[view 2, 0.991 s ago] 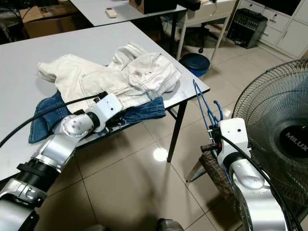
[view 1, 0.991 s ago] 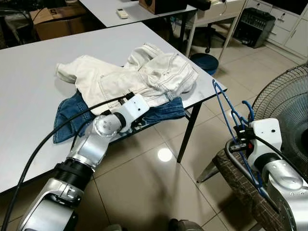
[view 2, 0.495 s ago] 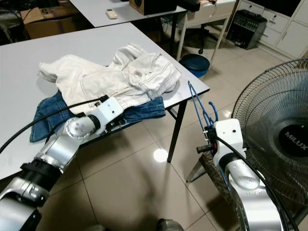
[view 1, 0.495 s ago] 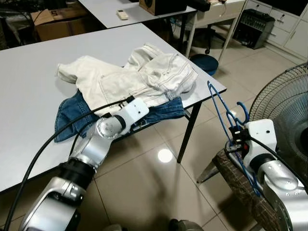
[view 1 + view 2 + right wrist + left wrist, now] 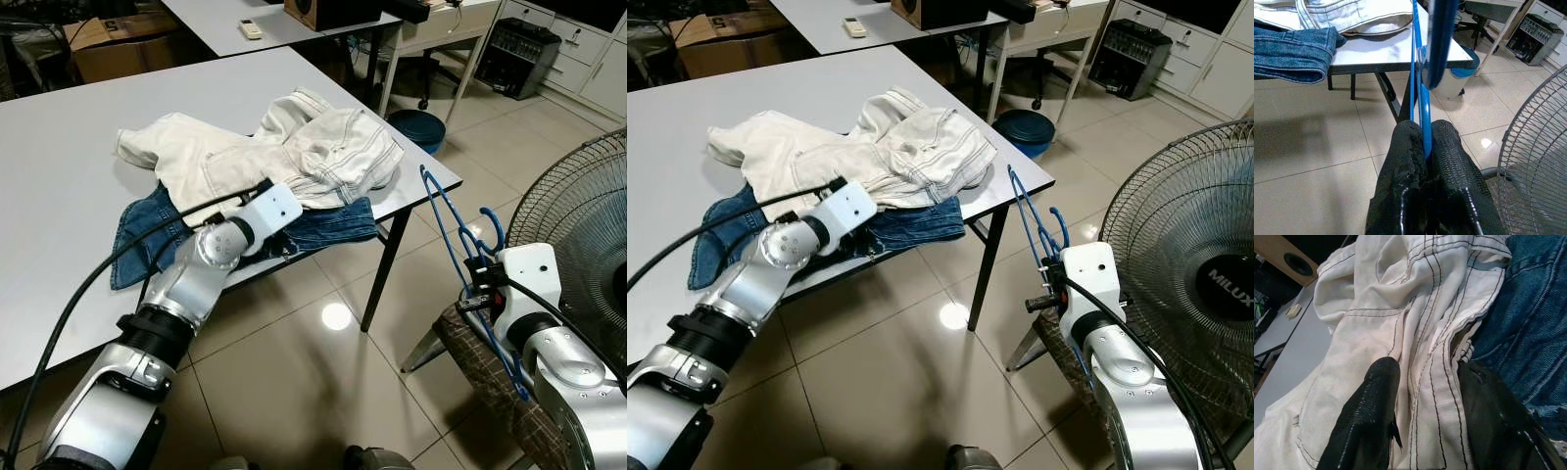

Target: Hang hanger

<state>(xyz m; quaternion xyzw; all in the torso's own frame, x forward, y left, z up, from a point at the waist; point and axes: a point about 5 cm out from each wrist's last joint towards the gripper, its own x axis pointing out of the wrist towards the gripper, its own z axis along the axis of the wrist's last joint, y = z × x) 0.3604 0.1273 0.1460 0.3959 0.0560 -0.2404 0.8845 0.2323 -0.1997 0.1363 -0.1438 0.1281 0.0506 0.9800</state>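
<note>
Right hand (image 5: 1046,286) clamped on the blue hanger (image 5: 446,220), held upright off the table (image 5: 78,127) corner, beside the fan (image 5: 1185,264). Left hand (image 5: 1422,416) open, fingers straddling the white denim jacket's edge on the table, blue jeans (image 5: 328,223) underneath. Step looks like garment pickup. Next: close on the jacket's edge, lift, bring it to the hanger.
</note>
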